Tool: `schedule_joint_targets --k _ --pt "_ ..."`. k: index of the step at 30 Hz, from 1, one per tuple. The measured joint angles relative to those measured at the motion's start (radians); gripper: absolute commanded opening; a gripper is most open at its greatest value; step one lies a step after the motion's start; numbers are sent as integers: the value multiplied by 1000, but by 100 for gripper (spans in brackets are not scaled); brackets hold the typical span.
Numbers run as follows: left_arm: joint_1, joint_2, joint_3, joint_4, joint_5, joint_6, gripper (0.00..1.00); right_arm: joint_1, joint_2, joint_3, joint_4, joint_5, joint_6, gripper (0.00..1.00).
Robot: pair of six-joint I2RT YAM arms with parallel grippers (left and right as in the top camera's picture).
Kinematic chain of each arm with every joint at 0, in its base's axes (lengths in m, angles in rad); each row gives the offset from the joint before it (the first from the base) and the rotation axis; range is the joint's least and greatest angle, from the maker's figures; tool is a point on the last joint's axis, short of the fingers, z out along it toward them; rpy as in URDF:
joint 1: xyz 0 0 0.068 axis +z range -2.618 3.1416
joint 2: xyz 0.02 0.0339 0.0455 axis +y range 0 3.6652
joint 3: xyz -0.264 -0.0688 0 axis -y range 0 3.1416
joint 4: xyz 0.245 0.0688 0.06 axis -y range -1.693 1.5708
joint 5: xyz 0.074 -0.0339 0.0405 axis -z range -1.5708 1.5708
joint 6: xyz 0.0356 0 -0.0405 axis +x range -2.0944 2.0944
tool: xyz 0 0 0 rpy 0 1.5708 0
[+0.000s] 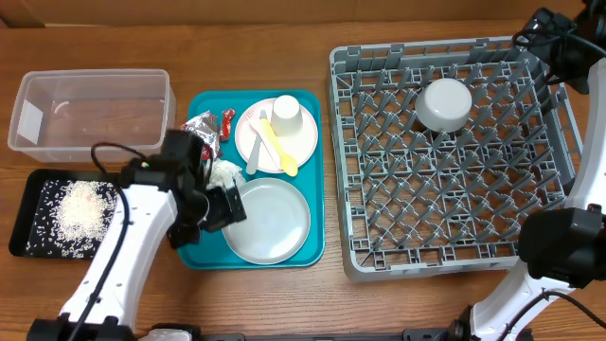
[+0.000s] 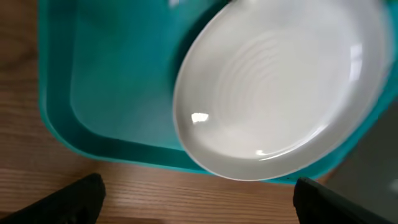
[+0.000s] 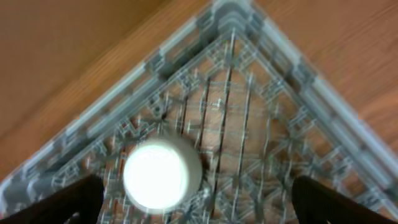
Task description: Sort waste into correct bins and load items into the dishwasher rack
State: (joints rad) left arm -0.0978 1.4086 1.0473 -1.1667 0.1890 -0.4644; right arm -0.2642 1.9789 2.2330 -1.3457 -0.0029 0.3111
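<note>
My left gripper (image 1: 212,209) is open and empty over the front left of the teal tray (image 1: 312,180), beside the light grey plate (image 1: 273,221). The left wrist view shows that plate (image 2: 280,87) and the open fingers (image 2: 199,200) over the table edge. The pale pink plate (image 1: 301,142) holds the white cup (image 1: 287,111) and yellow spoon (image 1: 276,147). Foil wrappers (image 1: 204,126) and the white napkin (image 1: 226,172) lie on the tray's left. Rice (image 1: 80,208) lies in the black tray (image 1: 28,223). The bowl (image 1: 445,102) sits upside down in the dishwasher rack (image 1: 454,237). My right gripper (image 1: 557,45) is open above the rack's far right corner, to the right of the bowl (image 3: 161,175). No orange cube shows.
The clear tub (image 1: 90,109) stands at the far left, behind the black tray. The rack (image 3: 261,118) fills the right half of the table. Bare wood lies in front of the teal tray (image 2: 106,99).
</note>
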Motion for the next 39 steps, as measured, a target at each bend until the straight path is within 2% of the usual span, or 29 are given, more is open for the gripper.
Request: schedule_joint_targets --k 1,5,9,13,16,18,19,26,30,39 --pt "0 -5 29 -6 0 0 100 0 0 0 -28 -30 -1 99" --pt "23 -42 124 -19 -24 -4 100 3 0 0 -62 -217 -57 86" --pt "99 -68 180 -53 -109 -26 100 43 0 0 -132 -363 -135 86" --pt "198 -70 202 -57 -157 -38 100 179 0 0 -213 -416 -225 87" --pt "254 -70 210 -53 -174 -39 100 327 0 0 -247 -406 -264 88" --pt "284 -70 212 -46 -181 -39 100 424 0 0 -257 -373 -277 94" --pt "300 -70 212 -43 -186 -39 100 475 0 0 -259 -351 -280 100" --pt "384 -70 223 -37 -202 -38 100 783 0 -19 -256 -172 -262 100" --pt "402 -70 259 -37 -206 -37 100 877 0 -119 -177 -125 -248 93" --pt "421 -70 334 -30 -291 -30 100 974 27 -426 74 -124 -215 88"
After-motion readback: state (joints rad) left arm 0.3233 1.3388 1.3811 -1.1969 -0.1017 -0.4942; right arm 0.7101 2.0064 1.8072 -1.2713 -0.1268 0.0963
